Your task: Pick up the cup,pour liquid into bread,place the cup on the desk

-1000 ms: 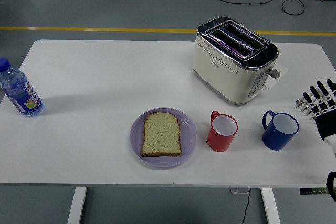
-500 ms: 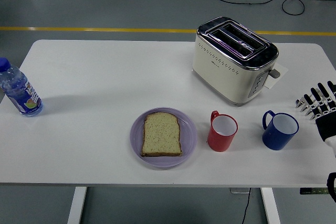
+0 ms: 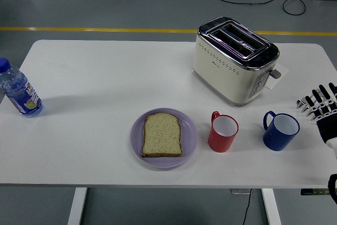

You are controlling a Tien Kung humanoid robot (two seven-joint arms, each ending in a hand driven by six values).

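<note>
A slice of bread (image 3: 162, 135) lies on a purple plate (image 3: 188, 149) near the table's front middle. A red cup (image 3: 223, 132) stands upright just right of the plate, handle to its upper left. A blue cup (image 3: 280, 130) stands upright further right, handle to the left. My right hand (image 3: 317, 104) hovers over the table's right edge, right of the blue cup and apart from it, fingers spread and holding nothing. My left hand is out of view.
A cream toaster (image 3: 235, 59) stands behind the cups, with a white paper (image 3: 277, 74) at its right. A water bottle (image 3: 19, 91) stands at the table's left edge. The white table (image 3: 95, 77) has bare surface at the left and middle.
My right hand has drifted slightly to the right and down. Nothing else has moved.
</note>
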